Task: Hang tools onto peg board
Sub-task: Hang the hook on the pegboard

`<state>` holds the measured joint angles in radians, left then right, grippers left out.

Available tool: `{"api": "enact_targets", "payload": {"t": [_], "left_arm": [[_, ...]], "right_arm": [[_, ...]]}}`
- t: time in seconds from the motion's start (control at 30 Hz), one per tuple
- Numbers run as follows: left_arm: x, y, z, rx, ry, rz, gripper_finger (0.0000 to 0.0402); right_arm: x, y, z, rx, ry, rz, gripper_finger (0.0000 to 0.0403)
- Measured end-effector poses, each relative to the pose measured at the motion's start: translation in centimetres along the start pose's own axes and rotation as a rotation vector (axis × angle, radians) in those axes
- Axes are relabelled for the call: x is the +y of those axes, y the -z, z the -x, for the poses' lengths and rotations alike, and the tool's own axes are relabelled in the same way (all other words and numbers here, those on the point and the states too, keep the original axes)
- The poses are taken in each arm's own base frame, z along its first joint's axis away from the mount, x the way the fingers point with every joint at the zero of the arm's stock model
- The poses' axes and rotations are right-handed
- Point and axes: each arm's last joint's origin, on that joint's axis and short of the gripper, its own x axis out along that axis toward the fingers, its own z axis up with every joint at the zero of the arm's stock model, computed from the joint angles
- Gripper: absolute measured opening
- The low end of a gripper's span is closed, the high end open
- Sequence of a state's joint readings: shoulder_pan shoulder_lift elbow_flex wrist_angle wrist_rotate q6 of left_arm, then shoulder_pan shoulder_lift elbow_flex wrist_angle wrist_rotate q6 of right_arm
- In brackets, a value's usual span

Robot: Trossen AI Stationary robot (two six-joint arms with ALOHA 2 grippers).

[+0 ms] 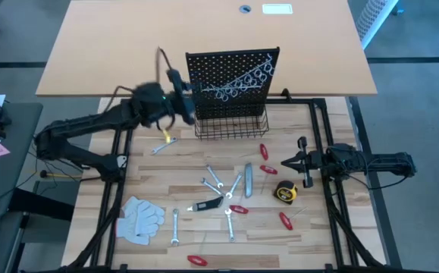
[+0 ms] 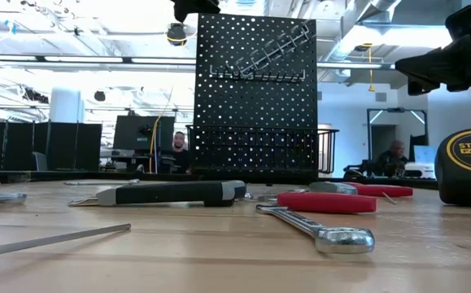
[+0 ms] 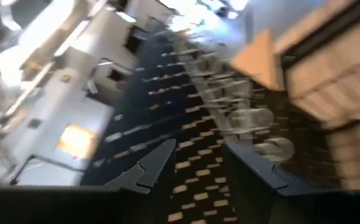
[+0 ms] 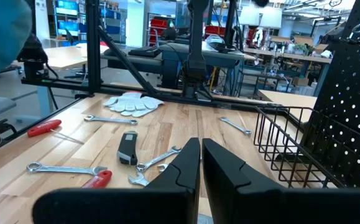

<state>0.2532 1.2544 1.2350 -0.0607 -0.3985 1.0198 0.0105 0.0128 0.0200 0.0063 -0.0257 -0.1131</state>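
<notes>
left arm: reaches up from the table's left side to the left edge of the peg board (image 1: 230, 80)
left gripper (image 1: 180, 97): raised beside the board's left edge, blurred in the high view; in its wrist view the fingers (image 3: 143, 171) stand apart with the perforated panel (image 3: 186, 124) and its silver hooks (image 3: 242, 106) right in front; nothing visible between them
gloves (image 1: 140, 218): white, front-left on the table
small wrench (image 1: 161, 145): silver, lies on the wood below the left gripper, left of the wire basket (image 1: 230, 125)
peg board: upright at the back centre, black, a row of silver hooks slanting across its upper part (image 2: 272, 50), wire basket along its base (image 2: 259, 150)
tools in the middle: several silver wrenches (image 1: 213, 180), black-handled tool (image 1: 204, 205), grey utility knife (image 1: 248, 180), all flat on the table in front of the board
red-handled tools: scattered right of centre (image 1: 268, 168), one near the front edge (image 1: 196, 260)
tape measure (image 1: 284, 193): yellow-black, on the table near the right gripper
right gripper (image 1: 289, 161): hovers over the table's right part, pointing left; fingers (image 4: 186, 168) pressed together, holding nothing
room: a person sits behind the table in the low view (image 2: 178, 146)
</notes>
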Motion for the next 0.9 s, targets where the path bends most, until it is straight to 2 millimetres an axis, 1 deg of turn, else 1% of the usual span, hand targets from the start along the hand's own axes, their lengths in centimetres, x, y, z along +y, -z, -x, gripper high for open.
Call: {"api": "enact_targets", "payload": {"t": [0.13, 0.23, 0.3, 0.43, 0.53, 0.63, 0.73, 0.9], "left_arm": [[-2.3, -1.1, 0.6, 0.024, 0.092, 0.044, 0.0108], [-4.3, -0.9, 0.7, 0.026, 0.103, 0.08, 0.0092], [-5.7, -0.5, 0.5, 0.038, 0.074, 0.077, 0.0081], [-8.1, 0.5, -0.6, 0.055, -0.022, 0.029, 0.0064], [-9.3, 1.0, -1.7, 0.035, -0.063, -0.014, 0.006], [-10.0, 1.1, -2.9, -0.008, -0.068, -0.072, 0.0064], [-11.0, 1.5, -4.4, -0.019, -0.091, -0.153, 0.008], [-11.3, 2.3, -6.6, 0.001, -0.204, -0.102, 0.0117]], "right_arm": [[0.0, 0.0, 0.0, 0.0, 0.0, 0.0, 0.0027], [0.0, 0.0, 0.0, 0.0, 0.0, 0.0, 0.0027], [0.0, 0.0, 0.0, 0.0, 0.0, 0.0, 0.0027], [0.0, 0.0, 0.0, 0.0, 0.0, 0.0, 0.0027], [0.0, 0.0, 0.0, 0.0, 0.0, 0.0, 0.0027], [0.0, 0.0, 0.0, 0.0, 0.0, 0.0, 0.0027], [0.0, 0.0, 0.0, 0.0, 0.0, 0.0, 0.0027], [0.0, 0.0, 0.0, 0.0, 0.0, 0.0, 0.0027]]}}
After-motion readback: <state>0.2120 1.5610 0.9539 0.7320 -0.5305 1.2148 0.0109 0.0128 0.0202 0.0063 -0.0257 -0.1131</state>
